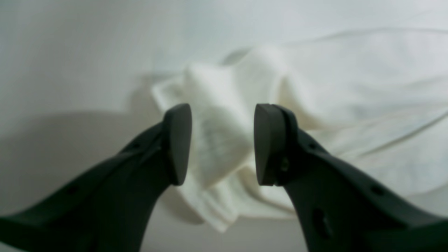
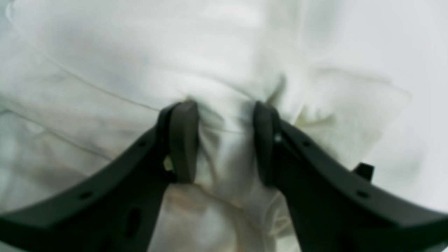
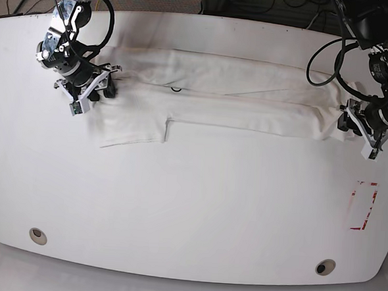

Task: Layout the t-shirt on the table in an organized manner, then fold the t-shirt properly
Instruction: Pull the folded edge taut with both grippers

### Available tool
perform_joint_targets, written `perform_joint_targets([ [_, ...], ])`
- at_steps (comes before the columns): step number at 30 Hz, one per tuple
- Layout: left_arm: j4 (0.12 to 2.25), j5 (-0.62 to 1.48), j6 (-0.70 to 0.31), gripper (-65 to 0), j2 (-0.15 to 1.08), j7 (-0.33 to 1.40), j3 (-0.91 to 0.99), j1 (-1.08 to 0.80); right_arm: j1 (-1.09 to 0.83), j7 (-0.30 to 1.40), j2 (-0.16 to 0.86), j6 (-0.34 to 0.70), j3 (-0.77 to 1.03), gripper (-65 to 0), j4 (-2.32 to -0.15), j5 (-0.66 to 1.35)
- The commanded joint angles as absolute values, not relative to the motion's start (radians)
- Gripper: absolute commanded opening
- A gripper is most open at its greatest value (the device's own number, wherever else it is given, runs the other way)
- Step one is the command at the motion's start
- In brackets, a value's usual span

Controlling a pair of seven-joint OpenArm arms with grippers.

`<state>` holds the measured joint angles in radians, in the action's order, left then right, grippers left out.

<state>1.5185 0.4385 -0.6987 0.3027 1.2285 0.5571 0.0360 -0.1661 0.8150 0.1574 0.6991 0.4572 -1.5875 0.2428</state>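
Note:
The white t-shirt (image 3: 236, 95) lies stretched in a long band across the far half of the table (image 3: 190, 211), one sleeve (image 3: 132, 125) pointing toward the front. My right gripper (image 3: 100, 82) at the band's left end is shut on a bunched fold of the t-shirt (image 2: 140, 52); cloth fills the gap of this gripper (image 2: 224, 115). At the band's right end my left gripper (image 3: 348, 123) stands open. In the left wrist view this gripper (image 1: 223, 115) shows a clear gap, with the crumpled edge of the t-shirt (image 1: 350, 87) lying just beyond the fingertips.
A red-and-white tape mark (image 3: 363, 205) sits near the table's right edge. Two round grommet holes (image 3: 37, 235) (image 3: 325, 266) are near the front edge. Cables (image 3: 255, 1) hang behind the far edge.

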Motion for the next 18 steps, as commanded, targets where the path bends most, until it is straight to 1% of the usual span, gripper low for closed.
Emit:
perform_joint_targets([
  [1,1.483,0.406,-0.698,-38.1,0.354,1.194,0.564,0.033,-0.171,0.855,0.162,0.698,0.456,-39.6,-1.590,0.222],
  [10,1.366,0.357,-0.698,-38.1,0.441,1.053,0.555,-0.058,-0.170,0.855,0.162,0.698,0.461,-39.6,-1.590,0.222],
  [18,1.290,0.363,-0.698,-38.1,0.495,0.978,0.496,-0.068,-0.168,0.855,0.162,0.698,0.461,-39.6,-1.592,0.222],
])
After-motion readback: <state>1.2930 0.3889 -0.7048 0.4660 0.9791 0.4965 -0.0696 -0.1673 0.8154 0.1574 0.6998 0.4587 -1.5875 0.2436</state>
